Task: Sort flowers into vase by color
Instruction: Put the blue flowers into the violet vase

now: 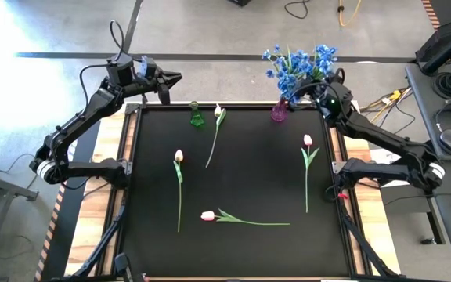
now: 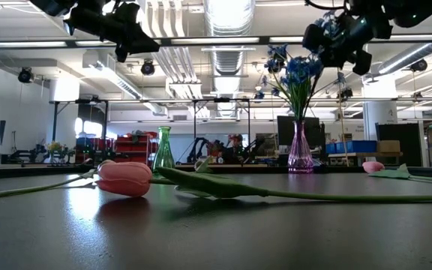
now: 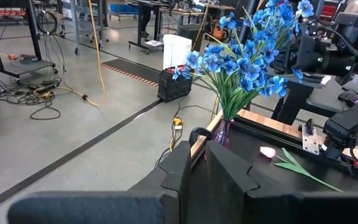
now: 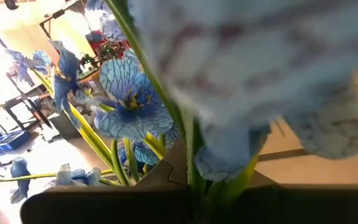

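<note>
Already the right gripper's (image 1: pixel 313 88) clenched fingers are among blue flowers (image 1: pixel 300 63) in the purple vase (image 1: pixel 279 110), while four tulips (image 1: pixel 178 156) are lying unsorted on the desk (image 1: pixel 241 188).

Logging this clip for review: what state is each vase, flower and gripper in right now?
Purple vase: upright, holding the blue flowers.
Green vase: upright, empty.
Four tulips: lying flat on the black mat, none held.
Right gripper: shut, up among the blue flowers' stems.
Left gripper: nearly closed, empty, raised off the mat's far left corner.
</note>
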Action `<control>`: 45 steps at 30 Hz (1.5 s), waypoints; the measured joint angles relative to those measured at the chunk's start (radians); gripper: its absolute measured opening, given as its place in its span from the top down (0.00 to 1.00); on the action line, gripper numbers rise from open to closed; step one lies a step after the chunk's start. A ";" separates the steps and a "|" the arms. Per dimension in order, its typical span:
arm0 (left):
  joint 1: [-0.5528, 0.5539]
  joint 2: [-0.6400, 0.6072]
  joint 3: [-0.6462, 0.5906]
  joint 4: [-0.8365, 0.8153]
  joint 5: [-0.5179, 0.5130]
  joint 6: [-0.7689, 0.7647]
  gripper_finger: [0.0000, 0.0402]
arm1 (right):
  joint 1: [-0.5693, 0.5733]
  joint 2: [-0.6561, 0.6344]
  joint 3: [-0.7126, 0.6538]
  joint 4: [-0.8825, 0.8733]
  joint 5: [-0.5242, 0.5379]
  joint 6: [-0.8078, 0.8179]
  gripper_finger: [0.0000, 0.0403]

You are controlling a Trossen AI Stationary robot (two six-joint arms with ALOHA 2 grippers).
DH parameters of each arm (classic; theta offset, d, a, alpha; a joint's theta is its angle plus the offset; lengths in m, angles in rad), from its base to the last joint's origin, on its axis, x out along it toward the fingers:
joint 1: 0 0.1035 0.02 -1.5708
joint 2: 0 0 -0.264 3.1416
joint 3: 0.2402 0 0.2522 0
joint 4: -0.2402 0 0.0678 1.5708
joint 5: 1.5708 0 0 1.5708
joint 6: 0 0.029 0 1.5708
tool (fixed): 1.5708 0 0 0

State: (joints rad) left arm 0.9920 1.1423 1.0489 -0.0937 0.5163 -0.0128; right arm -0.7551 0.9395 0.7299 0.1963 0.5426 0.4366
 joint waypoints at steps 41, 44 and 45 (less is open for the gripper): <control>-0.268 0.640 0.175 0.479 0.129 -0.188 1.00 | 0.002 0.049 0.001 0.003 -0.099 -0.028 0.97; -0.277 0.757 0.310 0.439 0.145 -0.159 1.00 | 0.002 0.049 0.001 0.003 -0.107 -0.027 0.97; -0.277 0.795 0.354 0.416 0.158 -0.148 1.00 | 0.002 0.049 0.001 0.003 -0.107 -0.027 0.97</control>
State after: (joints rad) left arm 0.7151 1.9372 1.4024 0.3225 0.6740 -0.1608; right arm -0.7532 0.9890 0.7311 0.1997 0.4351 0.4091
